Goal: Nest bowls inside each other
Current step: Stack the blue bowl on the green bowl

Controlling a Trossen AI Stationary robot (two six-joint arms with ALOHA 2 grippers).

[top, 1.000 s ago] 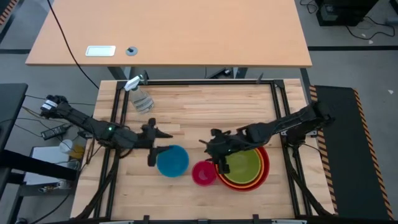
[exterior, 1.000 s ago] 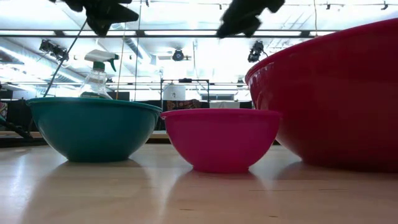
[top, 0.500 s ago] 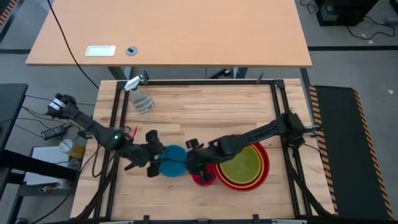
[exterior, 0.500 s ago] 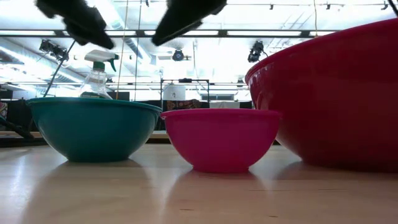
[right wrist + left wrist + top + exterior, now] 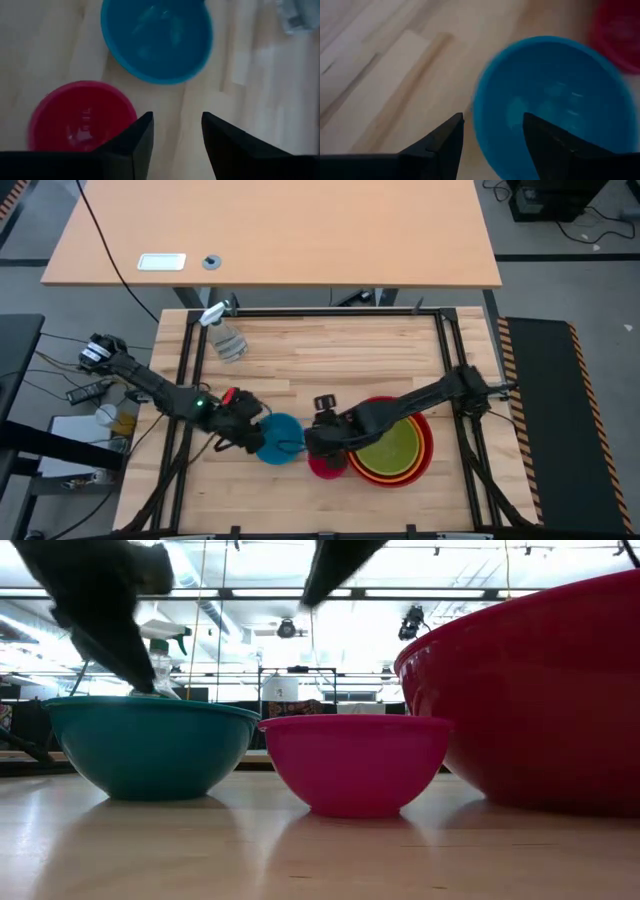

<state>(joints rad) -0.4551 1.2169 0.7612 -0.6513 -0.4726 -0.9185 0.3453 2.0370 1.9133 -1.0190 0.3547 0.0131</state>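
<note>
The blue bowl [image 5: 284, 438] stands on its base on the wooden table, with the smaller pink bowl [image 5: 326, 468] to its right. Farther right, the green bowl [image 5: 392, 446] sits inside the orange bowl [image 5: 384, 477], and that inside the red bowl [image 5: 427, 442]. My left gripper [image 5: 492, 131] is open and slants down over the blue bowl's left rim [image 5: 479, 117], one finger to each side; I cannot tell whether it touches. My right gripper [image 5: 176, 129] is open over the bare wood between the pink bowl [image 5: 82, 117] and the blue bowl [image 5: 156, 40].
A clear spray bottle [image 5: 226, 340] stands at the table's far left. A black frame [image 5: 300, 312] runs round the table top. Bare wood shows across the far half. In the low view the red bowl [image 5: 540, 700] fills the right side.
My left gripper has sunk and tipped downward onto the blue bowl's left rim, rolling as it came. My right gripper has travelled from the stacked bowls toward the table's left, tipping down, to above the gap between the pink and blue bowls. The bowls have stayed put.
</note>
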